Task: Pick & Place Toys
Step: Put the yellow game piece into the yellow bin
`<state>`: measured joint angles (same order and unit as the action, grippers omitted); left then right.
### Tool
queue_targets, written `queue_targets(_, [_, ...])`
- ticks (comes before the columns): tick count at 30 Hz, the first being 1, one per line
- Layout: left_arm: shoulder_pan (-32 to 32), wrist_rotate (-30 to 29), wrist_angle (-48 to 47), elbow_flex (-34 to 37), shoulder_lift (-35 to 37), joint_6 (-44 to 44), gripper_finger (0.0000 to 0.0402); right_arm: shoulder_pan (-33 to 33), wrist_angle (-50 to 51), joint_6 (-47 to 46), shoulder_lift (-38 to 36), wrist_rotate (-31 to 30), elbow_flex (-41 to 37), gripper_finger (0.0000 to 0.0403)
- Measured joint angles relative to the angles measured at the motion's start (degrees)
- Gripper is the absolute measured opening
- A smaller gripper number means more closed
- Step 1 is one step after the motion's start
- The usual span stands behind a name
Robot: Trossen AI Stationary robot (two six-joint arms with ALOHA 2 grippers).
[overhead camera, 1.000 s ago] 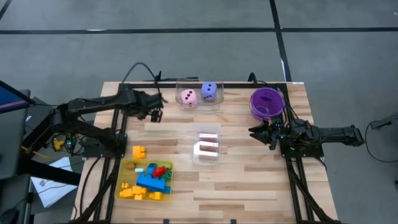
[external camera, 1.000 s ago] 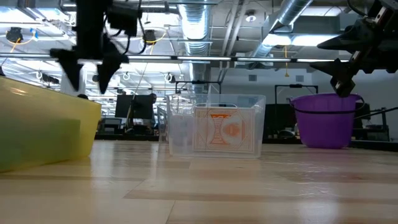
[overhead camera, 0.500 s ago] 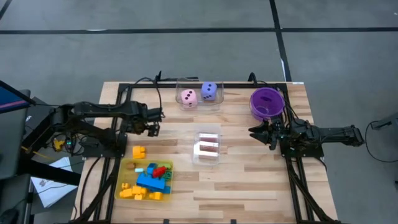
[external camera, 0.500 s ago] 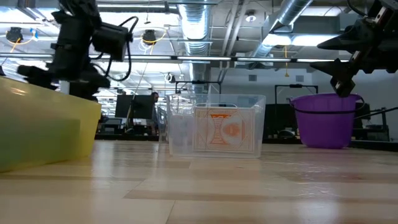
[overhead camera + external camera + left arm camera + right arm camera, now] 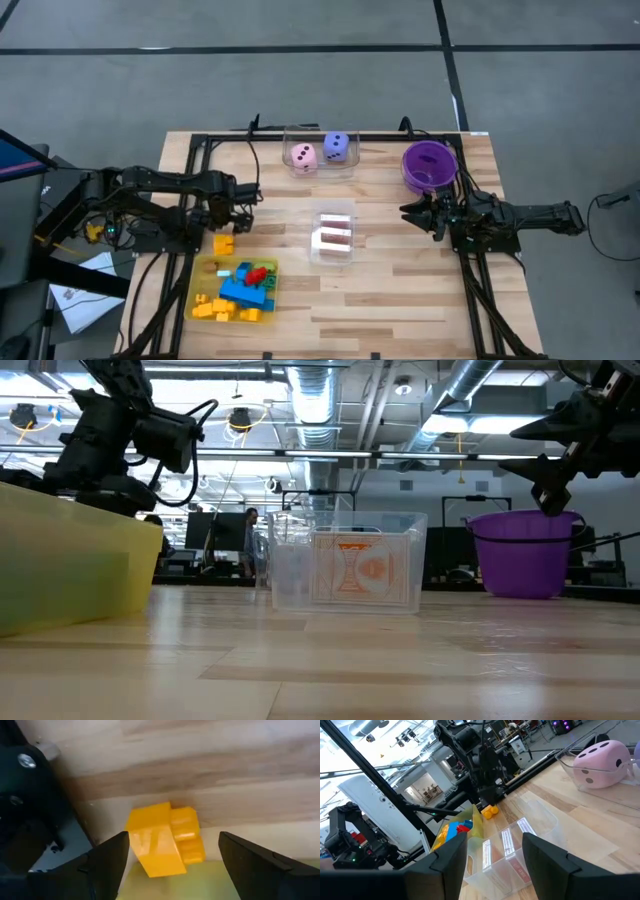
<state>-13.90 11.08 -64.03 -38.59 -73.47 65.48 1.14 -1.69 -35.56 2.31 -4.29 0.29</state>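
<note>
A loose yellow brick [image 5: 223, 243] lies flat on the table just beyond the far edge of the yellow tray [image 5: 204, 270]. The tray holds several bricks, blue, red and yellow [image 5: 245, 288]. My left gripper [image 5: 226, 222] points down over the loose brick, open. In the left wrist view the brick [image 5: 162, 840] lies between and below the two spread fingers, apart from both. A pink die [image 5: 302, 156] and a purple die [image 5: 337, 147] sit in a clear box. My right gripper [image 5: 408, 212] waits at the right, level and open, with nothing in it.
A clear box with playing cards [image 5: 334, 237] stands mid-table. The purple bowl [image 5: 429, 165] is at the far right, beside the right arm. In the low view the yellow tray's wall [image 5: 70, 570] hides the left fingertips. Bare wood lies along the near edge.
My left gripper has come down and toward the table's near edge, from beside the dice box to above the loose yellow brick. It has tipped from slanting forward to pointing almost straight down. Nothing else has moved.
</note>
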Motion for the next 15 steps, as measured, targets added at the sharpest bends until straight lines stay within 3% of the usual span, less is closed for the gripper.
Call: queue_targets(15, [3.47, 5.44, 6.51, 5.22, -0.02, 3.17, 0.03, -0.02, 0.0, 0.0, 0.0, 0.0, -0.02, 0.0184])
